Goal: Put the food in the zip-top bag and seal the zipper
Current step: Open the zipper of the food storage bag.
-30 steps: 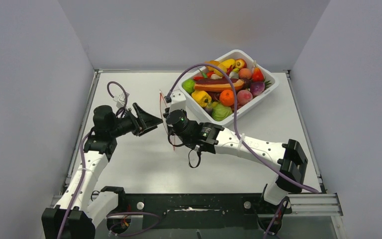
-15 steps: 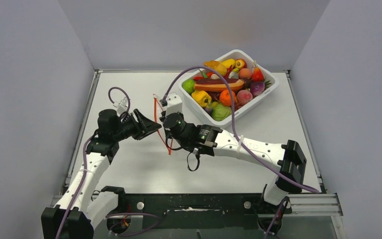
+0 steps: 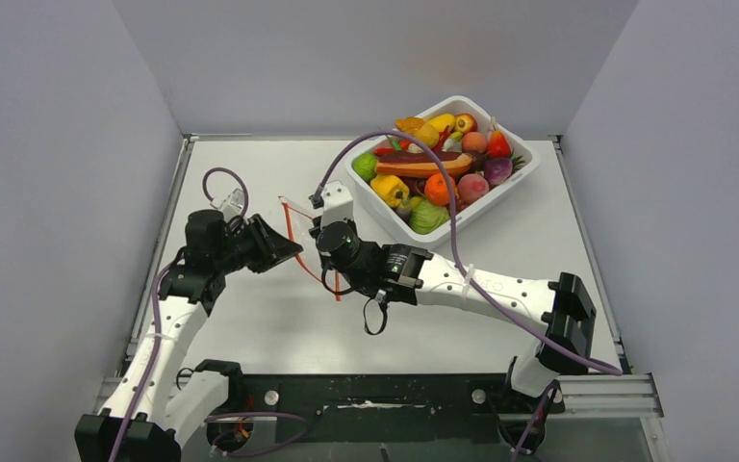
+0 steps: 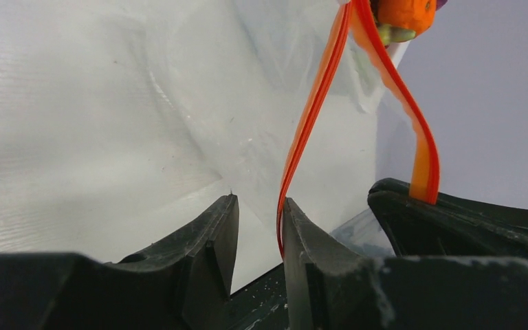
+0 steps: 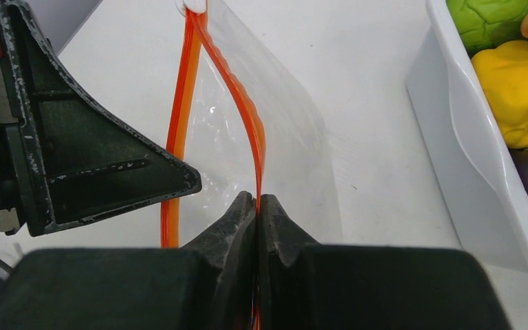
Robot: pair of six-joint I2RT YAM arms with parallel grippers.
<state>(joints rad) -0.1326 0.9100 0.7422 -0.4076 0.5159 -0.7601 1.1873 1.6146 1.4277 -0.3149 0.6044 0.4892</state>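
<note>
The zip-top bag (image 5: 295,137) was held between the two arms, at about 8 o'clock from the white tub (image 5: 454,117). Whether its lower edge touched the worktop (image 3: 260,327) could not be told.

The mouth was parted. The zipper (image 5: 256,137) was seen as two separate orange lips, joined at the white slider (image 5: 192,7) at 12 o'clock in the right wrist view. The worktop was visible through the clear film.

Right jaws: closed tight on one lip, with no gap seen between the pads (image 5: 237,220). The strip was clamped right at the tips.

Left jaws: a clear gap was seen between them, so they were read as open. The other lip ran down through that gap and lay against the finger (image 4: 302,234) on the 3 o'clock side. It was not pinched.

The left arm (image 3: 168,318) was reached in from 7 o'clock and the right arm (image 3: 481,279) from 4 o'clock. The two sets of jaws were just beside each other, and contact between them could not be confirmed.

The food (image 3: 452,154) was piled in the tub, at 1 o'clock on the worktop and well apart from the bag mouth. An orange ball (image 3: 439,189), a yellow pepper (image 3: 390,189), a long orange-red sausage shape (image 3: 423,166), a green piece (image 3: 428,218) and a purple piece (image 3: 497,170) were made out. The tub's near wall was seen at 3 o'clock in the right wrist view, close beside the bag.
</note>
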